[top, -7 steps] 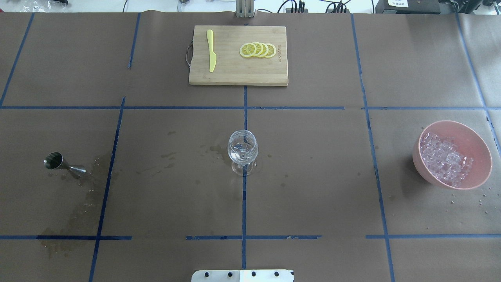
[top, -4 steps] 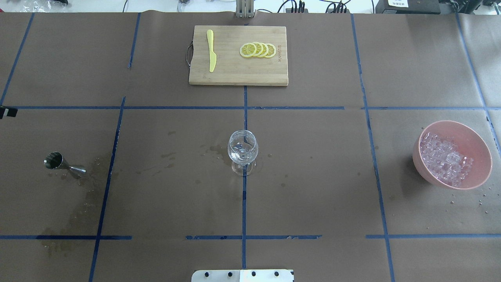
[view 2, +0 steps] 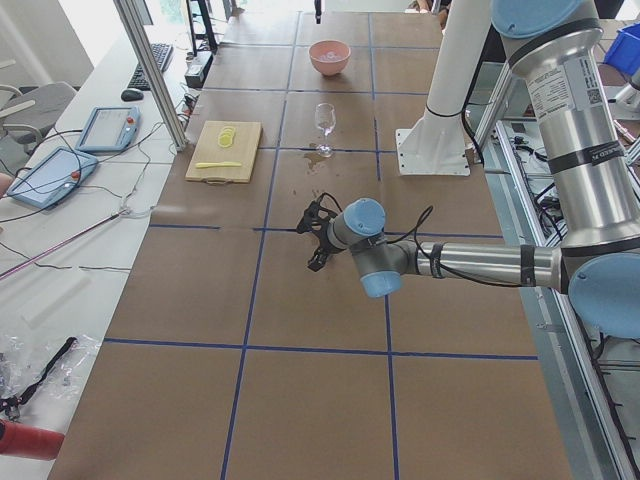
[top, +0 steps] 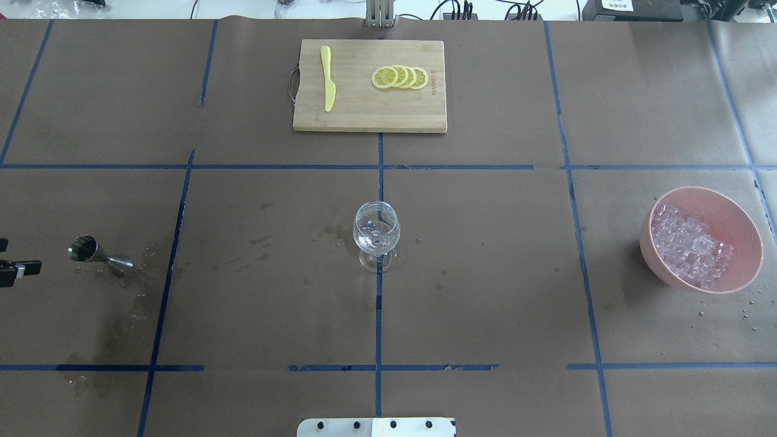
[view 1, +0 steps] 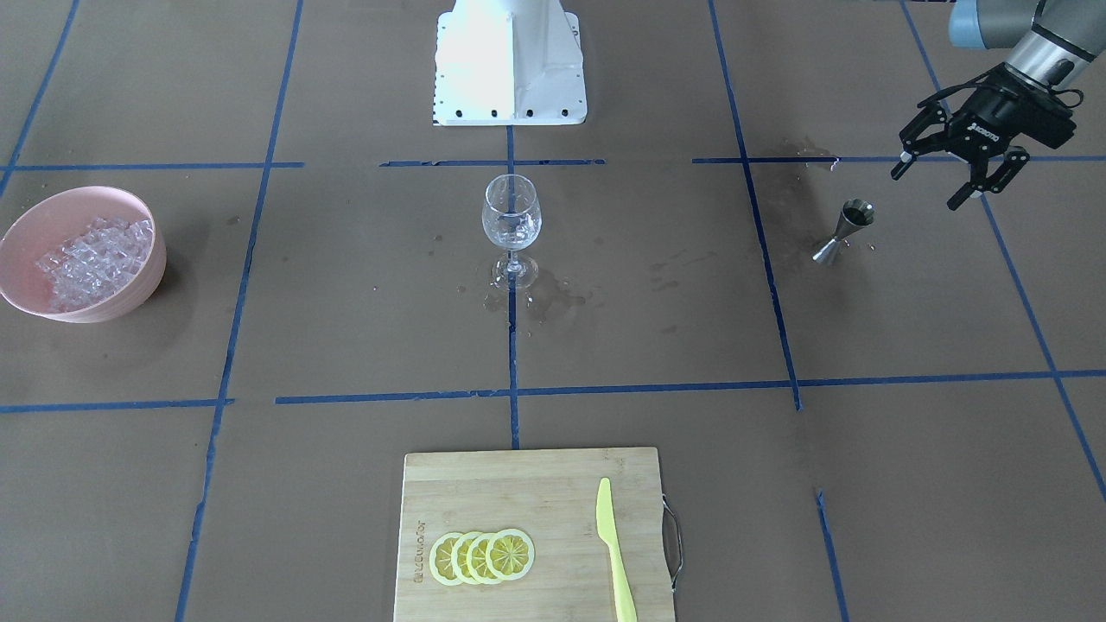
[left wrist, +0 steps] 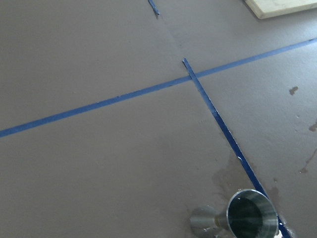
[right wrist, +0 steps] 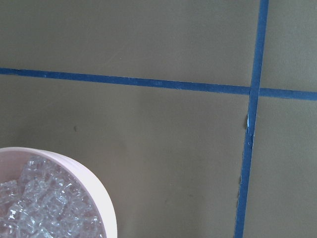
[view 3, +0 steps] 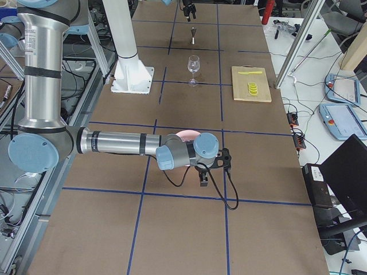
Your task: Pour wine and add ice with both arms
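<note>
A clear wine glass point(top: 376, 233) stands upright at the table's middle, also in the front view point(view 1: 511, 220). A steel jigger point(top: 97, 252) stands at the left on a wet stain; the left wrist view shows it from above point(left wrist: 247, 215). My left gripper point(view 1: 929, 186) is open and empty, hovering just beside the jigger point(view 1: 842, 229); only a fingertip point(top: 18, 267) shows overhead. The ice point(top: 689, 243) is heaped in a pink bowl point(top: 740, 224) at the right. My right gripper point(view 3: 209, 172) hangs near the bowl point(right wrist: 106, 208); it is open.
A wooden cutting board point(top: 364, 118) at the far middle carries several lemon slices point(top: 400, 77) and a yellow knife point(top: 328, 79). Wet stains point(top: 133, 303) mark the paper by the jigger and the glass. The white robot base point(view 1: 510, 60) stands at the near edge.
My left gripper has come into the overhead view at its left edge and moved down that edge, toward the robot's side, until it is level with the jigger. Nothing else has moved.
</note>
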Tool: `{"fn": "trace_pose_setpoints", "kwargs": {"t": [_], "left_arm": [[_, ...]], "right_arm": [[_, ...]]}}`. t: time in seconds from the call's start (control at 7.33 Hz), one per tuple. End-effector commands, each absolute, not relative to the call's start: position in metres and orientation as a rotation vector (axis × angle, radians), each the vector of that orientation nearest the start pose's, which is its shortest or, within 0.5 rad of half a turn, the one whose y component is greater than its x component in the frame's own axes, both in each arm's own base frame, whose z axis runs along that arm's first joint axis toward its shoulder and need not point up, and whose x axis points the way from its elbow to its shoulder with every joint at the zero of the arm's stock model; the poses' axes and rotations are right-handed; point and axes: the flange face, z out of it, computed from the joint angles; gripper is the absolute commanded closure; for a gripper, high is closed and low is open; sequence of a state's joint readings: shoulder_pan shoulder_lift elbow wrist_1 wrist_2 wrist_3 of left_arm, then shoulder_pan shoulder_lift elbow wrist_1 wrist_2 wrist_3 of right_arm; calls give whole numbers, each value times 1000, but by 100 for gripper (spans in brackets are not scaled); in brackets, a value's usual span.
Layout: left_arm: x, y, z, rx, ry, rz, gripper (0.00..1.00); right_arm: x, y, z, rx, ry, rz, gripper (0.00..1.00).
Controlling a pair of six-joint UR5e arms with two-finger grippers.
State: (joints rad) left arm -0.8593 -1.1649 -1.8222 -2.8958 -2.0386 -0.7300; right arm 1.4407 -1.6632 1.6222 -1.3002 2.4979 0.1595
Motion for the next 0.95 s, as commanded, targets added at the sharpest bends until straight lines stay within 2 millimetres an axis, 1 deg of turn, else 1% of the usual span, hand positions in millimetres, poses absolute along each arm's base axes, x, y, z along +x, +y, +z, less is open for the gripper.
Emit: {"fn": "trace_pose_setpoints", "kwargs": {"t": [0.0, 0.14, 0.27, 0.41, 0.55, 0.68, 0.82], "left_arm": [[192, -285, 563, 616, 1056, 224, 1], [221, -271, 562, 592, 1066, 178, 1], [246, -256, 560, 566, 1081, 106, 1], [269, -241, 560, 586, 1075, 5, 1], [269, -243, 558, 622, 1068, -85, 1], [271, -245, 558, 693, 1040, -150, 1], [276, -240, 559, 761, 1008, -178, 1]], "right_arm": [[-7, -467, 634, 81, -948, -82, 0], [-9, -466, 633, 78, -963, -86, 0], [-9, -467, 632, 80, -968, -88, 0], [-9, -467, 631, 82, -968, -90, 0], [-9, -467, 631, 82, -968, -90, 0], [-9, -467, 631, 80, -970, -89, 0], [-9, -467, 631, 81, -969, -88, 0]]}}
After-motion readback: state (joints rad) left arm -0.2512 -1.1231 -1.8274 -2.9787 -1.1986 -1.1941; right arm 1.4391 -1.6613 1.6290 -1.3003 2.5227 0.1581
